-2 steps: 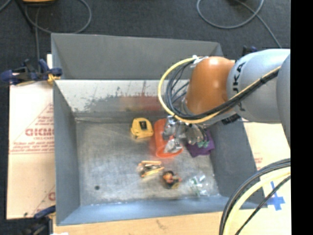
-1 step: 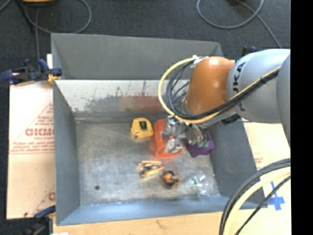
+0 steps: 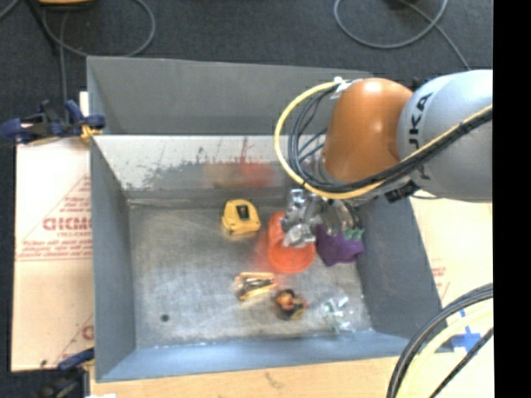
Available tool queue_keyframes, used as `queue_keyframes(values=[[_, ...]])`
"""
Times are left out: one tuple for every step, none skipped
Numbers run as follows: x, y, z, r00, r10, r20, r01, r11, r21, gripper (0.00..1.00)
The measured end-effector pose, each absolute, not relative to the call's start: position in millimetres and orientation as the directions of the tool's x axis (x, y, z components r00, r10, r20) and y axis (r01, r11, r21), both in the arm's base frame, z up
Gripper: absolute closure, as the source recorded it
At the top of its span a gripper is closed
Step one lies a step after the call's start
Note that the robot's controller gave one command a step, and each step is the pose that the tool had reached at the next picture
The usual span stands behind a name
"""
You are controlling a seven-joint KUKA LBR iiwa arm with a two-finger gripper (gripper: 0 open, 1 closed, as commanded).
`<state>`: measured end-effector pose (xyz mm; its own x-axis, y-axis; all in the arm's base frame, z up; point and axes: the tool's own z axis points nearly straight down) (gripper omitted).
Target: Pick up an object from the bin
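In the camera view, the robot arm [image 3: 431, 139] reaches in from the right and its jaws hang low in the right half of the grey metal bin [image 3: 108, 247]. They sit over the upper edge of an orange rounded plastic piece [image 3: 286, 254] on the bin floor. I cannot tell whether the jaws are wide, narrow or closed on anything.

Just to the right, touching or nearly so, lies a purple lumpy soft-looking thing [image 3: 338, 249]. A yellow squarish tape-measure-like case [image 3: 240, 219] lies to the left, near the back wall. A small tan-and-gold trinket [image 3: 253, 285], a small dark brown figure [image 3: 288, 303] and a clear crumpled scrap [image 3: 336, 310] lie nearer the front.

The orange piece looks light, stiff and smooth, so it may slip or roll. A hold across its middle, clear of the purple neighbour, seems safest.
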<state>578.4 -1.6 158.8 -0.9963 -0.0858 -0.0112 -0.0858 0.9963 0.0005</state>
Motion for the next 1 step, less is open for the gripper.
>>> queue_keyframes(values=[[580.7,15.6,212.9,-0.985,-0.170,-0.003,-0.170,0.985,-0.002,1.00]])
